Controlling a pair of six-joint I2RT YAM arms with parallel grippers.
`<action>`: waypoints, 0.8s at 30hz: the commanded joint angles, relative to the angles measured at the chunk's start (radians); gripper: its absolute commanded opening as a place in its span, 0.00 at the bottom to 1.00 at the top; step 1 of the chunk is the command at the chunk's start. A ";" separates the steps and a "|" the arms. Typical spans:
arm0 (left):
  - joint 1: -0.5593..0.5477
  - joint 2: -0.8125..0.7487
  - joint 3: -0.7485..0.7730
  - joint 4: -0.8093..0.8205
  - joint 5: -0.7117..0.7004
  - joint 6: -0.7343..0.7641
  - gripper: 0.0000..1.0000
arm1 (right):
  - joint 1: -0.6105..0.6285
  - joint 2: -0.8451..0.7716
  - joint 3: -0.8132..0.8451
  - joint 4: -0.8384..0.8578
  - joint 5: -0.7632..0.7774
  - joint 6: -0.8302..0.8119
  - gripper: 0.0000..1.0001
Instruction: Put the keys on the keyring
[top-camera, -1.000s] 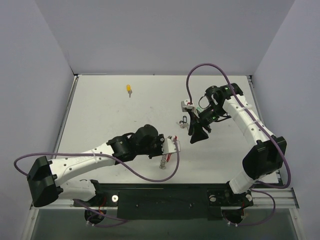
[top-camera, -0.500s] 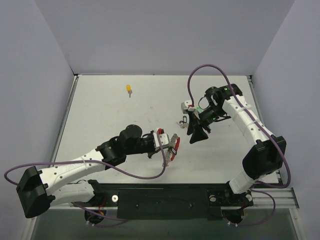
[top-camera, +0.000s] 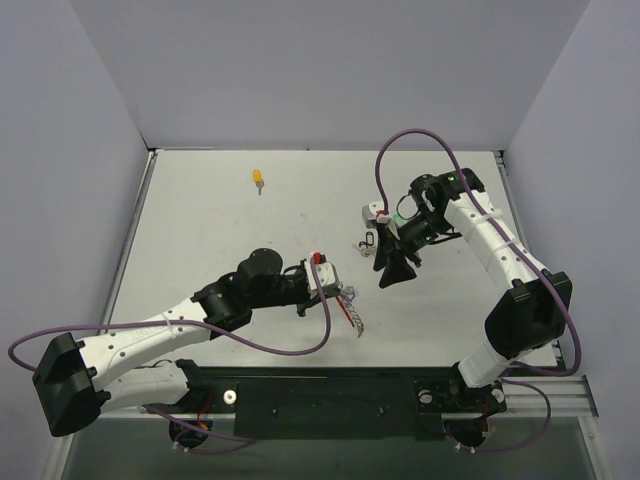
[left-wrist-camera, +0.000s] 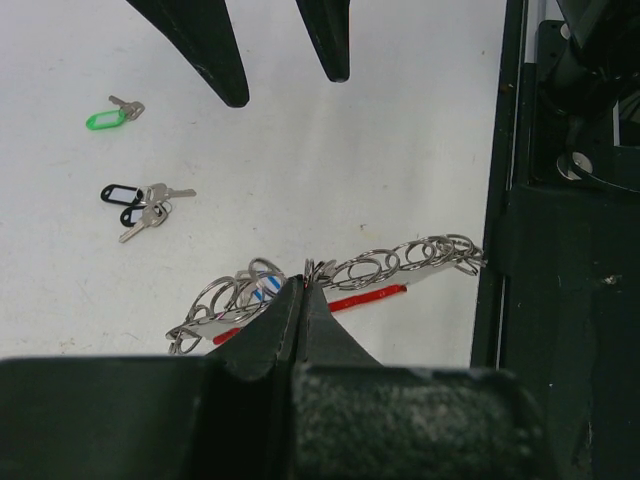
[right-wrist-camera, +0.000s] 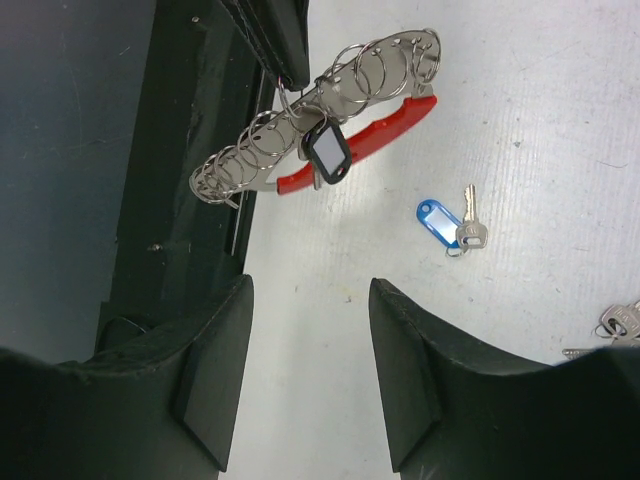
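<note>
1. Left claw (left-wrist-camera: 305, 288) was clamped on the keyring (left-wrist-camera: 400, 262), held over the bench (left-wrist-camera: 350, 150), long axis crosswise to the grip.
2. Right claw (right-wrist-camera: 310, 285), half-open and empty, hung nearer the loose keys (left-wrist-camera: 140, 205).

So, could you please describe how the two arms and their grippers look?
The left arm and right arm have white links, black joints and a purple cable each. The left gripper and right gripper have two black tapering fingers. Green lights dot the right wrist.
</note>
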 joint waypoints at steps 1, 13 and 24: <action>0.005 -0.019 0.008 0.082 0.030 -0.018 0.00 | 0.001 0.015 -0.014 -0.265 -0.047 -0.031 0.45; 0.005 -0.014 0.007 0.087 0.034 -0.018 0.00 | 0.019 0.021 -0.018 -0.263 -0.044 -0.038 0.45; 0.008 -0.009 0.002 0.088 0.030 -0.019 0.00 | 0.025 0.029 -0.021 -0.265 -0.036 -0.041 0.45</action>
